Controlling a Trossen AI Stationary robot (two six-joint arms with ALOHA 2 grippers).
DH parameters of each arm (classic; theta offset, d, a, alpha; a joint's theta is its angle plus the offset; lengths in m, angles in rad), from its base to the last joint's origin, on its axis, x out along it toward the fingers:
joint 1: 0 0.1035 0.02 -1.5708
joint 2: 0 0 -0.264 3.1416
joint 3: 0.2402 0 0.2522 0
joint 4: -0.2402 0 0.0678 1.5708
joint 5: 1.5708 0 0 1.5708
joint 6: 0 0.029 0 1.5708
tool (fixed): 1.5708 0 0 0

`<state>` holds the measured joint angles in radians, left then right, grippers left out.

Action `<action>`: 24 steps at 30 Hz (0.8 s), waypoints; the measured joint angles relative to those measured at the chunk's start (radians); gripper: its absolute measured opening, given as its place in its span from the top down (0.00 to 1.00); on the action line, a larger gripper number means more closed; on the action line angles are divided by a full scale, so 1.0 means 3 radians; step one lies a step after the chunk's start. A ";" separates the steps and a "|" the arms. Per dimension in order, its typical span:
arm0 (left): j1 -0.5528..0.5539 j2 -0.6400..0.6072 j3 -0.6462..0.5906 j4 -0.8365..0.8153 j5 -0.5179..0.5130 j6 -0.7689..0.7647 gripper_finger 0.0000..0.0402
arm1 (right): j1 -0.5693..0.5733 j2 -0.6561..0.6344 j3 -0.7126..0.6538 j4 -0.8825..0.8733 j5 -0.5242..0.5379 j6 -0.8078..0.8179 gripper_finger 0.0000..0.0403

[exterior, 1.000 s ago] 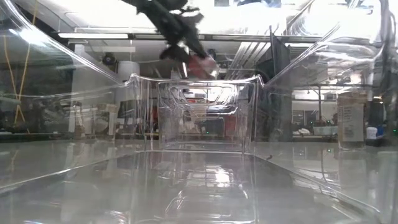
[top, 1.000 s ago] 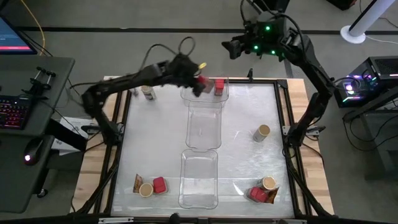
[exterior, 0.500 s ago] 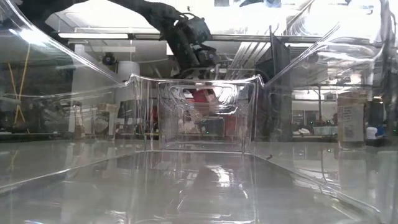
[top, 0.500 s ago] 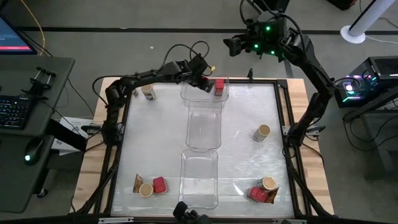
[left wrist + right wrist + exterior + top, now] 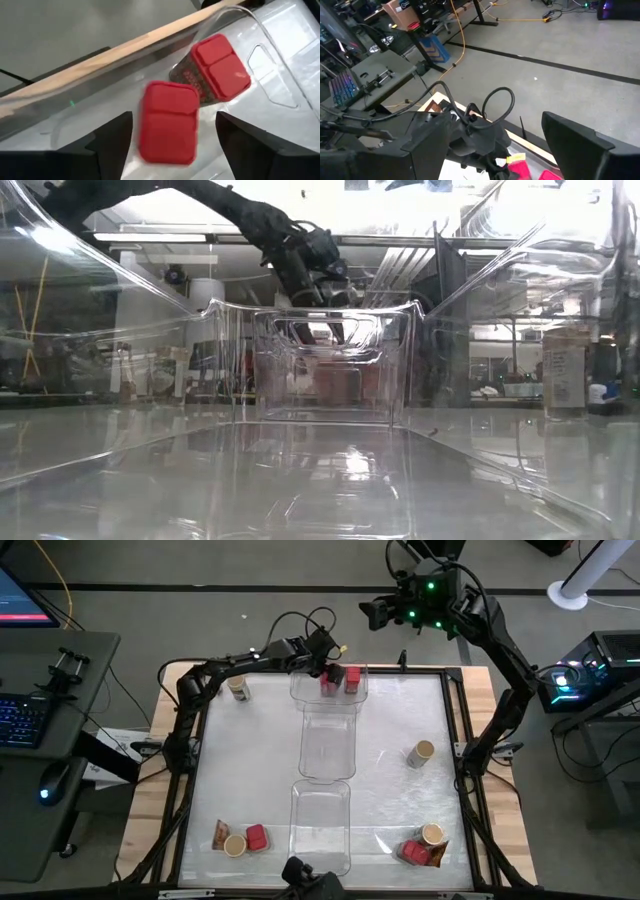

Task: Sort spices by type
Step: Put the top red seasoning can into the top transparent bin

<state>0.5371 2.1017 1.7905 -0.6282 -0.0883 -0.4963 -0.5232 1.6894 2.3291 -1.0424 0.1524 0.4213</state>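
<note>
Your left pincer [image 5: 322, 658] is over the far clear tray [image 5: 327, 697], at the back edge of the worktop [image 5: 380, 780]. Its fingers [image 5: 112, 142] are spread apart and hold nothing. In the left wrist view, 2 red boxy containers lie in this tray: 1 red container [image 5: 167, 121] is between the open fingers but apart from them, and the second red container [image 5: 220, 66] is just beside it. In the high view they show side by side, 1 at [image 5: 329, 679] and 1 at [image 5: 352, 677].

Your right pincer [image 5: 372, 614] waits high behind the back edge of the worktop, and its fingers [image 5: 580, 145] are wide apart, with nothing between them.

The other spices are still spread on the worktop. 1 round jar [image 5: 238, 688] stands at the back left, outside the tray. Another jar [image 5: 421, 753] stands on the right side, alone. At the front left there are a packet [image 5: 220, 834], a jar [image 5: 235, 845] and a red container [image 5: 256, 836], close together. At the front right, a jar [image 5: 432, 834], a red container [image 5: 412, 851] and a packet [image 5: 435, 855] are in 1 small heap, touching. The middle tray [image 5: 327, 745] and the near tray [image 5: 320, 828] have no spices inside.
</note>
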 joint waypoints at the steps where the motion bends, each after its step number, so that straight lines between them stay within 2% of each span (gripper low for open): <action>1: 0.0001 0.0000 0.0000 0.0019 0.0000 -0.0003 0.32 | 0.0000 0.0000 0.0000 0.0000 0.0000 0.0000 0.24; 8: 0.0036 -0.0170 0.0000 0.0094 0.0058 0.0047 0.33 | 0.0000 0.0000 0.0000 0.0001 -0.0002 -0.0011 0.24; 13: 0.0089 -0.0492 0.0006 -0.0140 -0.0048 0.0603 0.41 | 0.0000 0.0000 0.0000 0.0000 -0.0009 -0.0065 0.24; 16: 0.0087 -0.0527 0.0002 -0.0473 -0.0347 0.0976 0.56 | 0.0000 0.0000 0.0000 0.0001 -0.0009 -0.0072 0.24; 18: 0.0081 -0.0483 -0.0094 -0.0537 -0.0545 0.1098 0.74 | 0.0000 0.0000 0.0000 0.0001 -0.0009 -0.0072 0.24; 20: 0.0082 -0.0402 -0.0192 -0.0535 -0.0561 0.1128 0.92 | 0.0000 0.0000 0.0000 0.0001 -0.0008 -0.0072 0.24; 21: 0.0084 -0.0344 -0.0212 -0.0525 -0.0559 0.1129 0.96 | 0.0000 0.0000 0.0000 0.0001 -0.0008 -0.0072 0.24; 24: 0.0084 -0.0241 -0.0214 -0.0337 -0.0567 0.1110 0.97 | 0.0000 0.0000 -0.0001 0.0001 -0.0006 -0.0061 0.24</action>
<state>0.5624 2.0296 1.7262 -0.7293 -0.2583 -0.1634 -0.5232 1.6894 2.3287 -1.0420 0.1505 0.4031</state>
